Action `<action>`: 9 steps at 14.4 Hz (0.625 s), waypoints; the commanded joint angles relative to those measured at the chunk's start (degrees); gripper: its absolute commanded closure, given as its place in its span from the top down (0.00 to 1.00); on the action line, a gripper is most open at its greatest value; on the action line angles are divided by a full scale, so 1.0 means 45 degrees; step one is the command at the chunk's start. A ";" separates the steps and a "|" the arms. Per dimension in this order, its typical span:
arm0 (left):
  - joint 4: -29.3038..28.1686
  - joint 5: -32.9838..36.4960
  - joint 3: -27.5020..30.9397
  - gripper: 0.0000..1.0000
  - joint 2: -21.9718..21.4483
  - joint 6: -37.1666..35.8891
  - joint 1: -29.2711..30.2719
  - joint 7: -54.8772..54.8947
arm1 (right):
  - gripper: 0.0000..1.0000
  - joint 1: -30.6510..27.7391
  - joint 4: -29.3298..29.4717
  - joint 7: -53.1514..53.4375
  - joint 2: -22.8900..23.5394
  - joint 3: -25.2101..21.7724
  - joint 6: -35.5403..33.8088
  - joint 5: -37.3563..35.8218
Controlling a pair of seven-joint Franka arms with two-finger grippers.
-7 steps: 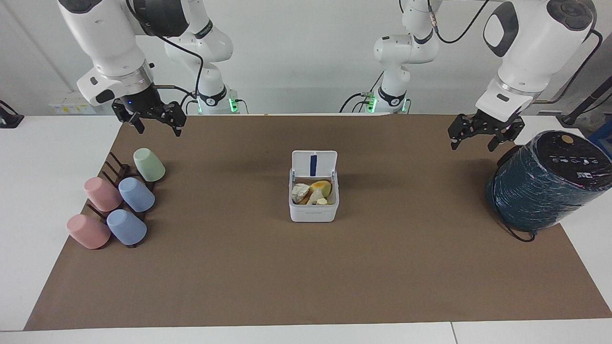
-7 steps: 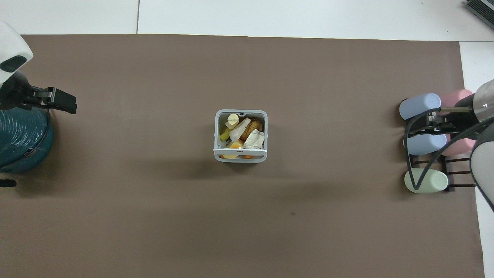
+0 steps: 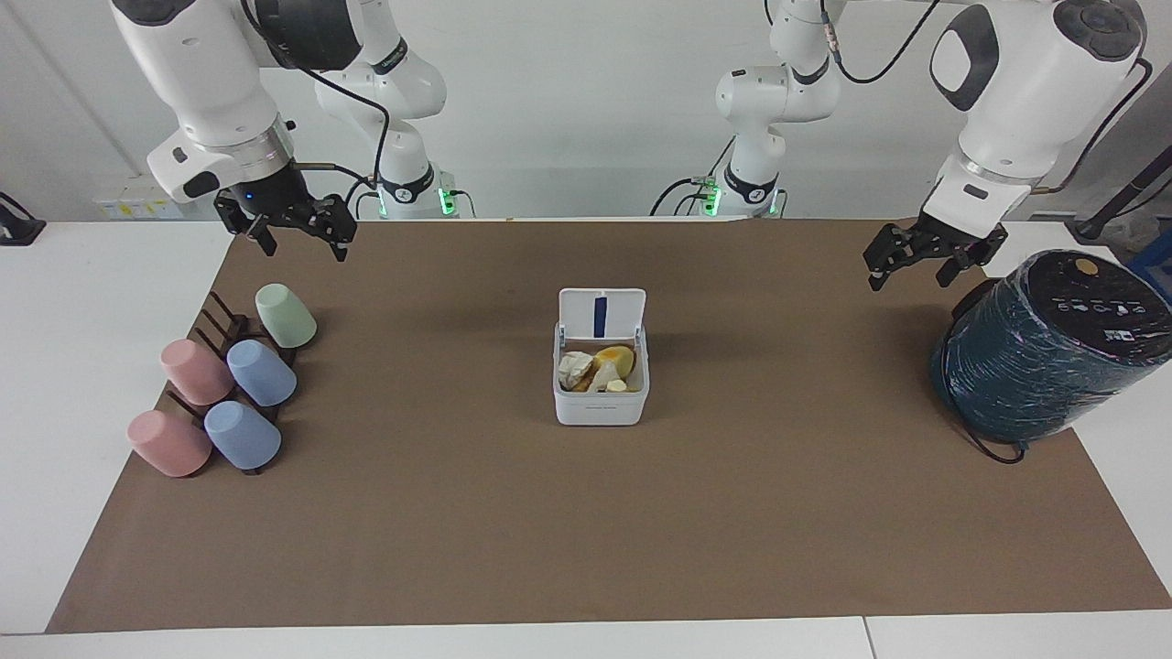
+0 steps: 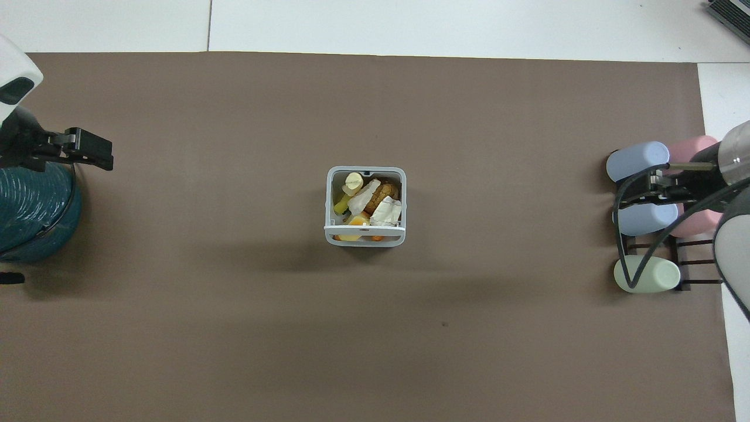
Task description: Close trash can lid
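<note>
White lid (image 3: 602,314) stood upright on the trash can (image 3: 600,403); my left jaws (image 3: 925,261) and right jaws (image 3: 291,229) hung open, empty. Best nudge its top edge gently down.

Both Franka arms are hanging raised above the table, 1 at each end. The left arm is reaching down from its base with its wrist angled, and the left gripper (image 3: 929,259) (image 4: 88,149) is pointing down and slightly inward, its 2 fingers spread apart and holding nothing. The right arm is bending at the elbow with its wrist tilted toward the table's middle, and the right gripper (image 3: 291,231) (image 4: 647,190) is hovering with its fingers parted, gripping nothing.
</note>
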 commanded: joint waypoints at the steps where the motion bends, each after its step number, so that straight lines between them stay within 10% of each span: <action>1: -0.1054 0.0179 -0.0061 1.00 -0.0702 0.0182 -0.0175 -0.0312 | 1.00 -0.0109 -0.0307 -0.0320 -0.0293 0.0011 0.0081 0.0208; 5: -0.4015 -0.0584 -0.0140 0.46 -0.2280 0.0083 -0.1870 -0.1168 | 1.00 -0.0109 -0.0307 -0.0320 -0.0293 0.0011 0.0081 0.0208; 9: -0.5703 -0.1246 -0.0140 0.34 -0.3201 0.0880 -0.5266 -0.5005 | 1.00 -0.0109 -0.0327 -0.0320 -0.0293 0.0011 0.0081 0.0208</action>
